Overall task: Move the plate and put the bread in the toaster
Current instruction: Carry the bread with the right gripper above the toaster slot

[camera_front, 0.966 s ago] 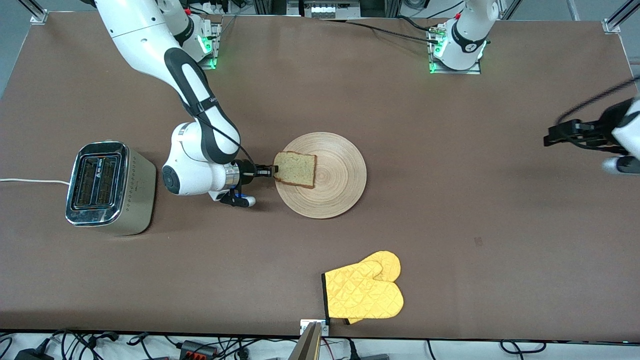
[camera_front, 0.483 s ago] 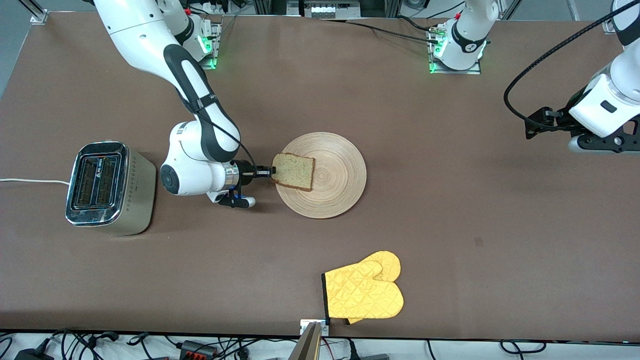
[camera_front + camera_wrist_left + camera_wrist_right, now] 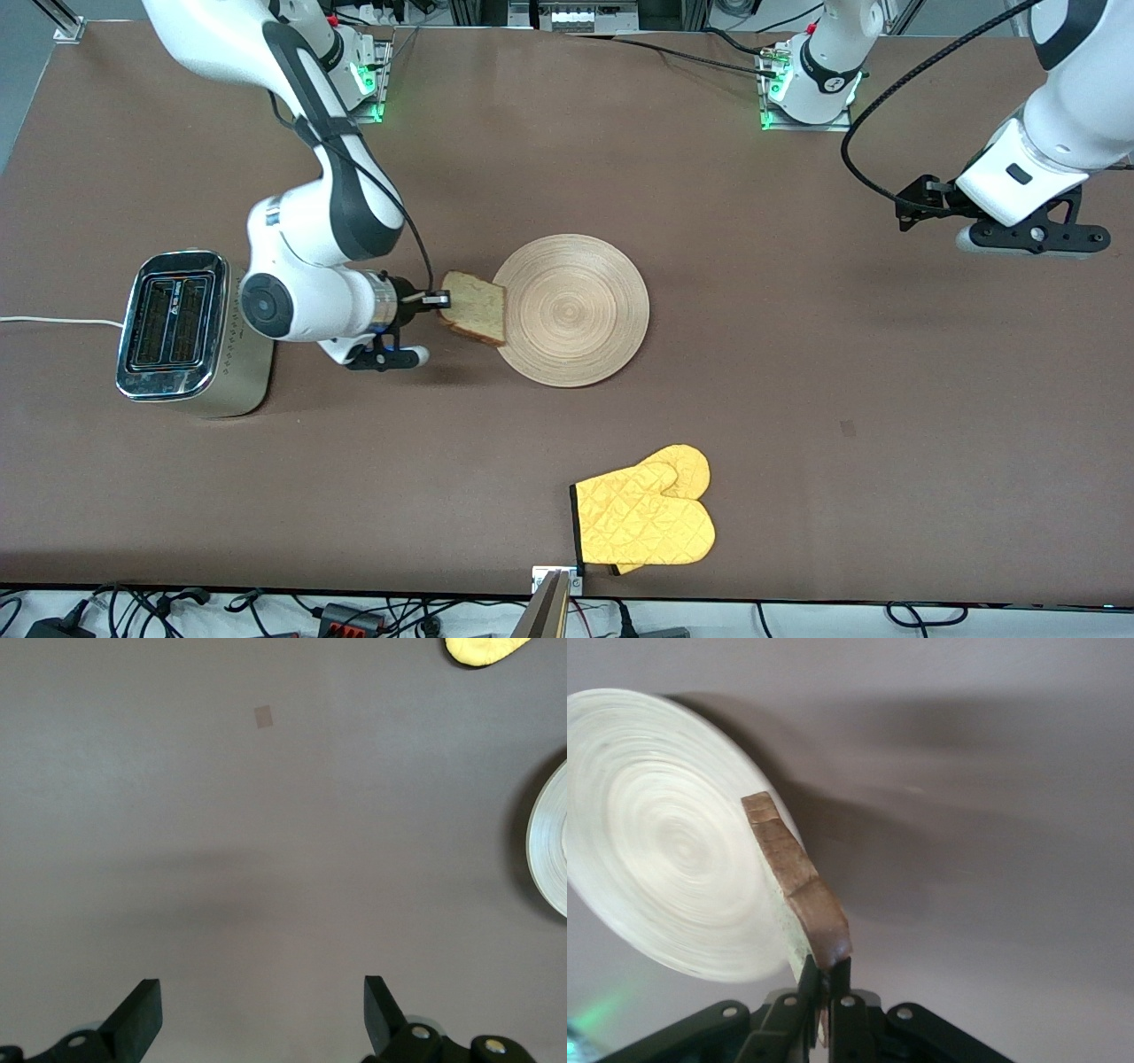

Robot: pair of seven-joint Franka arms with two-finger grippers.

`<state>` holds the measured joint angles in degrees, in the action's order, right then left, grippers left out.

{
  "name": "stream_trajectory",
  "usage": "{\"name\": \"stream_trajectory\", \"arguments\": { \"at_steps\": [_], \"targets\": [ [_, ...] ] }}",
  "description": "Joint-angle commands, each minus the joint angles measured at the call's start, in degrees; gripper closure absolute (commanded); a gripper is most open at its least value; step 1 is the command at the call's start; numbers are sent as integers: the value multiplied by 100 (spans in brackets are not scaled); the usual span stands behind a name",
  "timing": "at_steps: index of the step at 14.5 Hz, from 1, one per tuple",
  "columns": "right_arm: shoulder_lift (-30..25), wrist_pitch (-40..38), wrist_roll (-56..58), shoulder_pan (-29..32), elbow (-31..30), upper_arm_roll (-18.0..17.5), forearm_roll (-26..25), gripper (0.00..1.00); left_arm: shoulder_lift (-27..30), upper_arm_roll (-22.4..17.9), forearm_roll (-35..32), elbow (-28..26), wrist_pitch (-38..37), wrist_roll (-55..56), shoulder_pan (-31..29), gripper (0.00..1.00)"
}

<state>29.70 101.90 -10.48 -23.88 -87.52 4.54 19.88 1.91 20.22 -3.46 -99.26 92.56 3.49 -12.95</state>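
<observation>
My right gripper [image 3: 434, 299] is shut on one edge of the bread [image 3: 474, 307], a pale speckled slice with a dark brown crust [image 3: 799, 879]. The slice hangs tilted in the air over the rim of the plate [image 3: 576, 310] on the toaster's side. That round light-wood plate lies at the table's middle with nothing on it. The chrome toaster [image 3: 186, 332] stands at the right arm's end of the table with both slots showing. My left gripper [image 3: 263, 1014] is open over bare table near the left arm's end, and the plate's rim [image 3: 547, 850] shows at that view's edge.
A yellow oven mitt [image 3: 645, 516] lies near the table's front edge, nearer to the front camera than the plate. A white cord [image 3: 53, 321] runs from the toaster off the table's end. Cables hang past the front edge.
The right gripper has lifted the bread off the plate and carried it toward the toaster, tilting it. The left arm has swung toward its base.
</observation>
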Motion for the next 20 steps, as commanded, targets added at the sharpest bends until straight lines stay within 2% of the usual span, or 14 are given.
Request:
{"name": "stream_trajectory", "arguments": {
  "at_steps": [1,3,4,5,9,12,14,17,20],
  "targets": [
    [-43,-897,-331,6,691,196,-1069,100,284,-237,91,-295,209,47,82,0],
    [-175,-1390,-332,15,903,344,-1879,100,310,-325,440,-488,498,73,-49,0],
    [-271,-1549,-315,15,904,450,-2126,100,354,-595,756,-628,674,-40,-120,0],
    [-368,-1637,-306,15,904,573,-2372,100,433,-694,872,-751,858,-111,-112,0],
    [-526,-1779,-165,-3,904,1091,-3041,100,451,-686,847,-639,852,-41,-41,0],
    [-650,-1981,309,32,904,1223,-3673,100,416,-721,821,-481,605,-85,143,0],
    [-676,-2007,476,32,904,1416,-3763,100,320,-669,786,-279,88,-32,214,0],
    [-659,-2060,766,67,895,1760,-3754,100,328,-616,786,-225,-80,-23,249,0],
    [-563,-1920,881,304,895,1769,-3789,100,302,-616,786,-217,-81,-23,240,0]
  ]
}}
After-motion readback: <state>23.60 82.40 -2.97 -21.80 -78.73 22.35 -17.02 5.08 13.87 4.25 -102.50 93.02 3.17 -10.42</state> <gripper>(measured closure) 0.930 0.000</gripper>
